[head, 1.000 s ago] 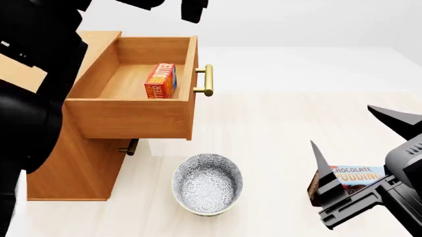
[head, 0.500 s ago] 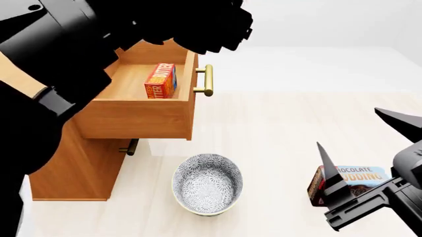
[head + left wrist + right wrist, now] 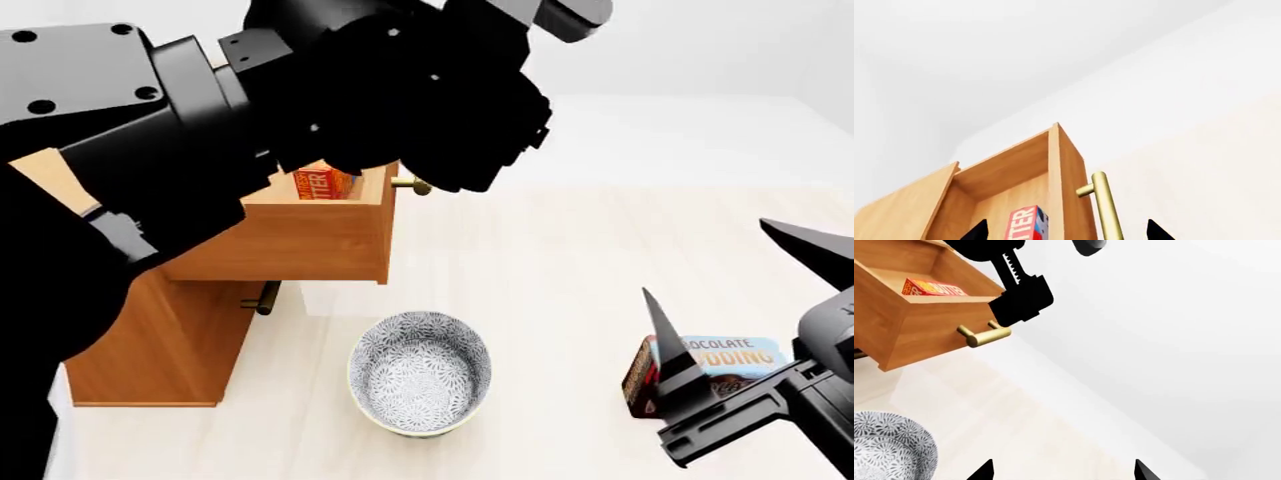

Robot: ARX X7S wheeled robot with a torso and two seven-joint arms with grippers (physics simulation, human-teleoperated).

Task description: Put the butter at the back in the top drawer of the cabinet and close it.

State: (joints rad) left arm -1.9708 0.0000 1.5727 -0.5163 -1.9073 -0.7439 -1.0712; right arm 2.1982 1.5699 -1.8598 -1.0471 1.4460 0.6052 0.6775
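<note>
The butter (image 3: 324, 184) stands inside the open top drawer (image 3: 287, 240) of the cabinet (image 3: 160, 340). In the head view my left arm (image 3: 374, 90) hides most of it. It also shows in the left wrist view (image 3: 1026, 225) and the right wrist view (image 3: 934, 288). My left gripper (image 3: 1066, 232) is open and empty, its fingertips either side of the drawer front (image 3: 1071, 190) and brass handle (image 3: 1106, 210). My right gripper (image 3: 741, 300) is open and empty, low at the right, away from the drawer.
A patterned bowl (image 3: 419, 372) sits on the floor in front of the cabinet. A dark chocolate pudding box (image 3: 721, 360) lies behind my right gripper. A lower drawer's handle (image 3: 263, 297) shows under the open drawer.
My left arm has swung down and right over the open drawer, toward its handle, and now hides most of it in the head view. The butter and right gripper have barely moved.
</note>
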